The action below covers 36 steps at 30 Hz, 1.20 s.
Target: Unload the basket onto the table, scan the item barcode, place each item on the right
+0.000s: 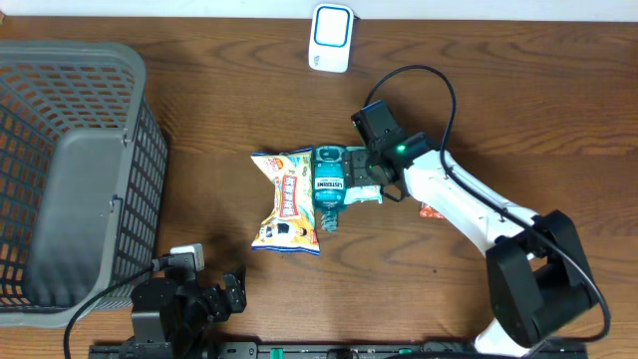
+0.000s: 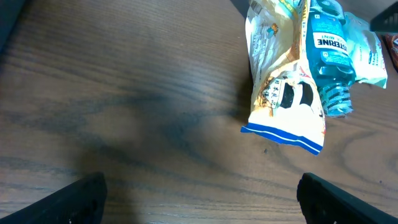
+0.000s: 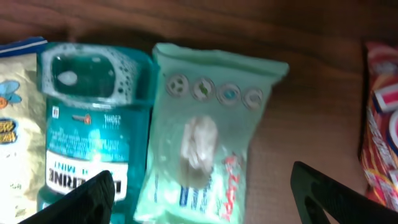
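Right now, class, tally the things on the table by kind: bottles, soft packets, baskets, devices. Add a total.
Bottles: 1 (mouthwash bottle)
Soft packets: 3 (snack bag, green wipes pack, red packet)
Baskets: 1 (grey basket)
Devices: 1 (white device)
Total: 6

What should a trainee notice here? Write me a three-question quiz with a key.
1. True or false: the mouthwash bottle lies between the snack bag and the green wipes pack.
2. The right gripper is centred over: A) the basket, B) the green wipes pack, C) the red packet.
3. Fill in: the left gripper has its jaws ____, with nothing between them.
Key: 1 true; 2 B; 3 open.
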### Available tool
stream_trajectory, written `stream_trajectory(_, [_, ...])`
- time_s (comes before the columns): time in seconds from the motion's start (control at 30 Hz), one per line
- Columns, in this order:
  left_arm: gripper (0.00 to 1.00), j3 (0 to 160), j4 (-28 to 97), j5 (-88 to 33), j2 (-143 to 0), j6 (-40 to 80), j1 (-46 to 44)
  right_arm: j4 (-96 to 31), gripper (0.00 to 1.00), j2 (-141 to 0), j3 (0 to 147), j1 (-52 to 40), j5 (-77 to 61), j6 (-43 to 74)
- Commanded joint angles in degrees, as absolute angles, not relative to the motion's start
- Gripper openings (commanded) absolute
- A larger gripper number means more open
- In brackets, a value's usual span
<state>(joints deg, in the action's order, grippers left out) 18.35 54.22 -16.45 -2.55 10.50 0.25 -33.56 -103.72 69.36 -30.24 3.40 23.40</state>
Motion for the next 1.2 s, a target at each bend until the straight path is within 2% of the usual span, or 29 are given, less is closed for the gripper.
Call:
stream_trajectory(0.0, [0.98,18.5,54.8,-16.9,-2.6,10.2,0.0,-32.2,0.84,-107.2,69.6,-30.5,4.2,20.5])
stream_trajectory(0.07, [0.98,18.5,54.8,-16.9,-2.6,10.2,0.0,-31.2,0.81,-109.0,69.6,-30.5,4.8,20.5])
stream_trajectory(0.17, [0.98,18.5,54.8,-16.9,-2.6,10.2,0.0,-30.9,0.71,-111.0,69.6,-30.5,5.8,20.5])
stream_trajectory(0.27, [0.98,18.5,54.8,-16.9,-2.6,10.2,0.0,-31.0,0.67,-111.9,69.6,-30.5,7.2,20.5])
stream_trajectory(0.53, [0.98,18.5,54.8,-16.9,-2.6,10.2,0.0,-33.8,0.66,-111.9,69.6,-30.5,10.6,20.5])
stream_trajectory(0.67, [0.98,18.5,54.8,-16.9,-2.6,10.2,0.0,-37.4,0.71,-111.8,70.1,-30.4,11.0,20.5])
stream_trajectory(0.93, [0.98,18.5,54.8,-16.9,-2.6,10.2,0.0,-48.4,0.55,-111.1,71.6,-30.4,10.8,20.5])
stream_trajectory(1.17, [0.98,18.5,54.8,-16.9,-2.6,10.2,0.0,-56.3,0.56,-109.3,72.6,-30.4,10.8,20.5])
